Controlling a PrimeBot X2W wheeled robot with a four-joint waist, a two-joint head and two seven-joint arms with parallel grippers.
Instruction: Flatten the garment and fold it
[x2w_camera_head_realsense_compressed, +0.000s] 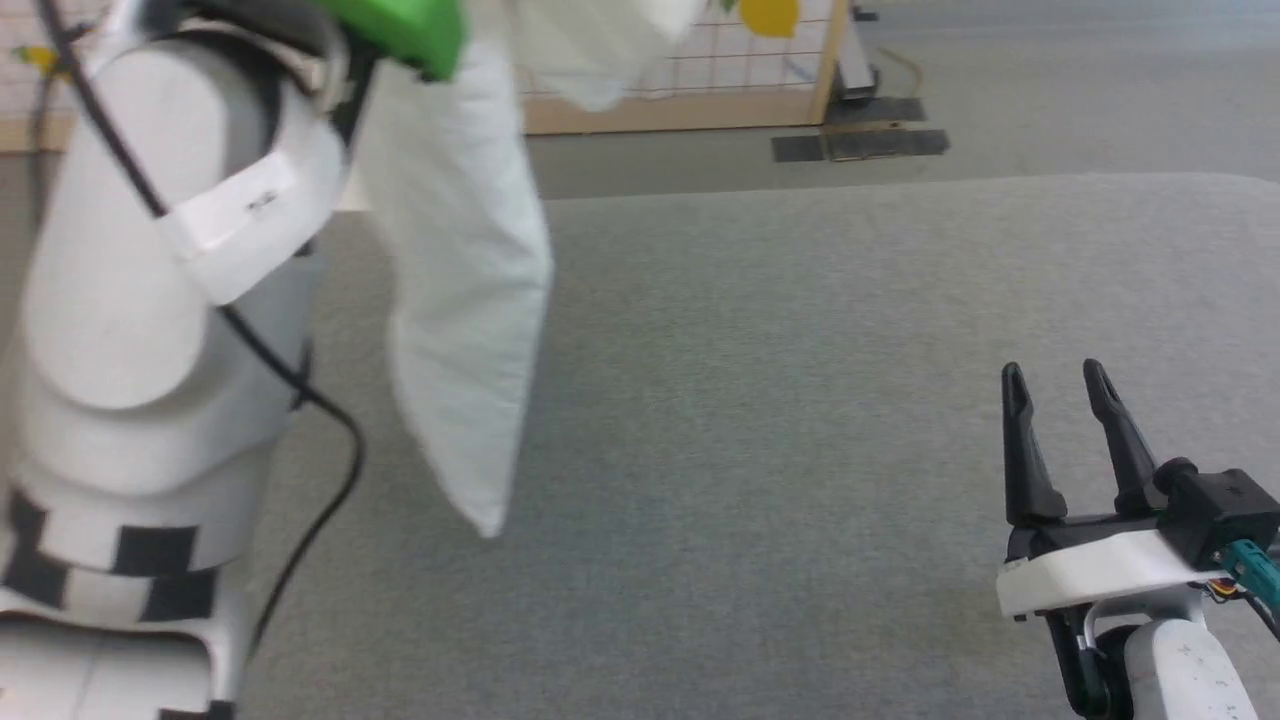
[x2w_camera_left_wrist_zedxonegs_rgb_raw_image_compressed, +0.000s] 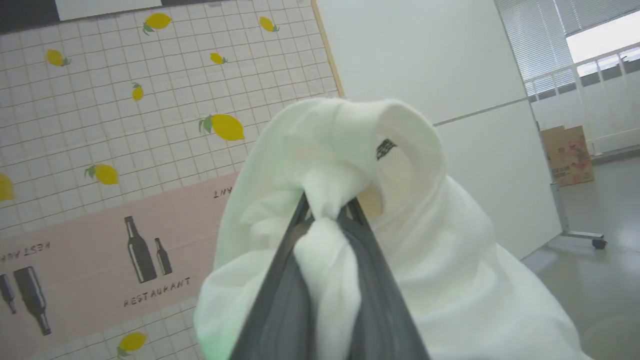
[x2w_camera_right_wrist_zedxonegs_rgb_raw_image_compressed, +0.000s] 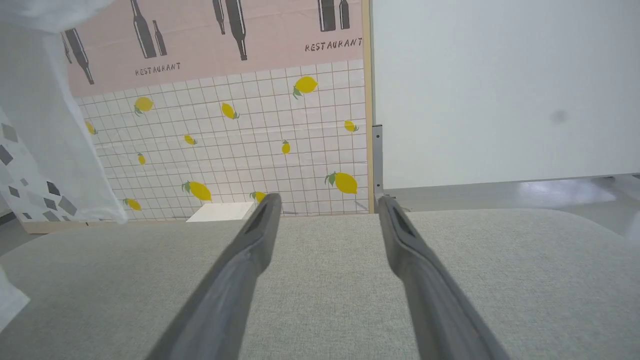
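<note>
Left pincer (x2w_camera_left_wrist_zedxonegs_rgb_raw_image_compressed: 327, 207) clamped narrow on a bunched knot of the garment (x2w_camera_head_realsense_compressed: 460, 300). The thin, soft white cloth hangs limp in a long tapering fold over the left part of the counter (x2w_camera_head_realsense_compressed: 800, 400), whose top is grey and felt-like. Right pincer (x2w_camera_head_realsense_compressed: 1055, 385) spread wide and empty, low over the near right corner. Judgement: it should take a free hanging edge rather than the bunch, then both draw apart and lower slowly so the cloth lies flat.

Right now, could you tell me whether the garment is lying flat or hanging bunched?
Hanging bunched: the garment hangs down over the grey surface, a gathered wad pinched in the shut left end effector.
</note>
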